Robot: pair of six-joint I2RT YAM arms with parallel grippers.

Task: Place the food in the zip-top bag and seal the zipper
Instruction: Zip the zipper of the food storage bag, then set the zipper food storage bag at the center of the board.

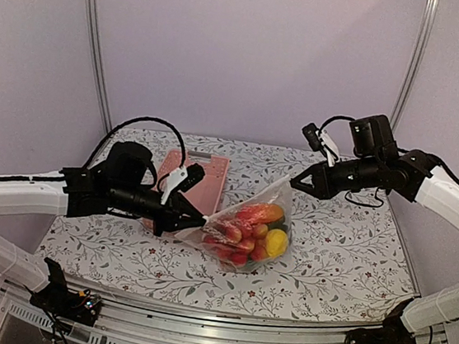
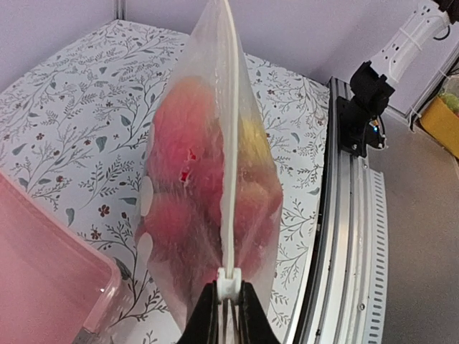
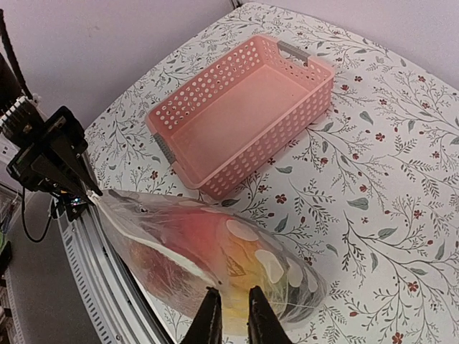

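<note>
Over the tabletop [image 1: 352, 261], the zip-top bag [image 1: 269, 201] stretches between our claws, food [image 1: 252, 229] inside. Our left claw [image 2: 228, 307] pinches the zipper [image 2: 229, 143] end; the right claw [image 1: 296, 184] is opening at the far corner. We should hold it taut and press along evenly.

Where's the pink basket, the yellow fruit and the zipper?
pink basket [image 3: 247, 122], right wrist view, its bare floor.
yellow fruit [image 1: 276, 243], top external view, its middle.
zipper [image 2: 231, 158], left wrist view, mid strip.

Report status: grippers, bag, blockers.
Left gripper shut on zipper end, right gripper opening at bag far end. Inside: food; zipper looks closed where visible. Pink basket apart from bag, nothing blocking.
</note>
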